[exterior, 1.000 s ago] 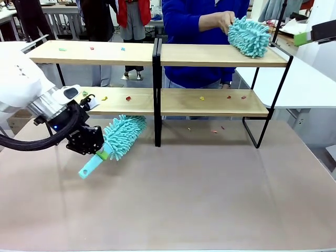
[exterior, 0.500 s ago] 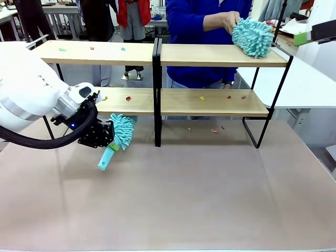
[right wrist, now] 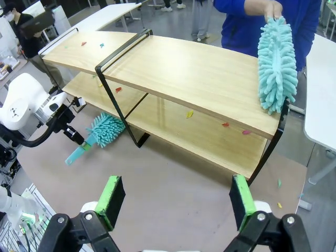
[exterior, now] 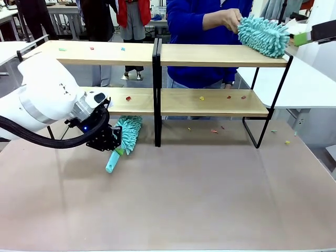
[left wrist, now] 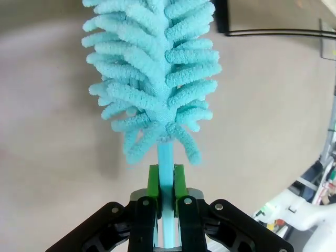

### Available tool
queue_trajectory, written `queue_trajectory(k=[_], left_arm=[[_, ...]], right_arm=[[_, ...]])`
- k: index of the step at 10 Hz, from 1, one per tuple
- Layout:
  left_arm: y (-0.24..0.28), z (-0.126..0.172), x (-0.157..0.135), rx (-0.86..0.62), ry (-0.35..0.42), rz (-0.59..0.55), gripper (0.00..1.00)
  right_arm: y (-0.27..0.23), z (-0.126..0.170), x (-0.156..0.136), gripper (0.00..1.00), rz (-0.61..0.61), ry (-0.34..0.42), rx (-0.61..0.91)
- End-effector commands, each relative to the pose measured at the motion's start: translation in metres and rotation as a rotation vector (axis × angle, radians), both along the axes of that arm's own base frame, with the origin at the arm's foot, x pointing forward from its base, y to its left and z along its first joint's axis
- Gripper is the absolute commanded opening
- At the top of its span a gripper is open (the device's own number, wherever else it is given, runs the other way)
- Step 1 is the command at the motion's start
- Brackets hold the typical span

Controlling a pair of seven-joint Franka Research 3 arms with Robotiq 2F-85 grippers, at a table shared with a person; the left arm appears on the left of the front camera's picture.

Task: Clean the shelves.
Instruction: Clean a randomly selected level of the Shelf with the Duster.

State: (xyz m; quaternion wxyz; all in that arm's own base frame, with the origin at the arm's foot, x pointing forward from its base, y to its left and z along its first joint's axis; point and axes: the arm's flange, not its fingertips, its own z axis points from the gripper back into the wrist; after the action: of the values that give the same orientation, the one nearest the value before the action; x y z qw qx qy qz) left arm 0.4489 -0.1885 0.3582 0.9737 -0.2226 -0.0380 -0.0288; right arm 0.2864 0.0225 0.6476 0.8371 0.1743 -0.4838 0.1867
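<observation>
The shelves (exterior: 210, 55) stand across the far half of the table, two light wooden boards in a black frame, also seen from above (right wrist: 184, 68). Small coloured scraps (exterior: 201, 98) lie on both boards. My left gripper (exterior: 116, 143) is shut on the handle of a teal fluffy duster (exterior: 128, 131), whose head sits low, just below the lower board's left half beside the central upright. The left wrist view shows the green pads (left wrist: 153, 181) clamping the handle under the duster head (left wrist: 155, 68). My right gripper (right wrist: 177, 198) hovers open high above the table. A person's hand (exterior: 228, 18) holds a second teal duster (exterior: 262, 35) at the top board's right end.
A few scraps (exterior: 213, 131) lie on the grey-brown tabletop (exterior: 199, 199) under the rack and near its right edge (exterior: 286, 142). A white table (exterior: 304, 84) stands at the right. The near half of the tabletop is free room.
My left arm has swung right, carrying the duster toward the central upright and tilting its handle steeper. The person's duster has swept right to the top board's end; scraps have landed on the table at right.
</observation>
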Motion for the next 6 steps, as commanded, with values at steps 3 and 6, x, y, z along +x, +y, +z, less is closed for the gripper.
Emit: queue_trajectory(k=[3,6], left_arm=[[-0.005,0.001,-0.003,0.080,0.054,0.228,0.00],[0.004,0.002,-0.012,0.075,0.023,0.463,0.00]], right_arm=[[-0.001,0.000,0.000,1.00,0.001,0.000,0.005],[-0.001,0.000,0.000,1.00,0.001,0.000,0.005]])
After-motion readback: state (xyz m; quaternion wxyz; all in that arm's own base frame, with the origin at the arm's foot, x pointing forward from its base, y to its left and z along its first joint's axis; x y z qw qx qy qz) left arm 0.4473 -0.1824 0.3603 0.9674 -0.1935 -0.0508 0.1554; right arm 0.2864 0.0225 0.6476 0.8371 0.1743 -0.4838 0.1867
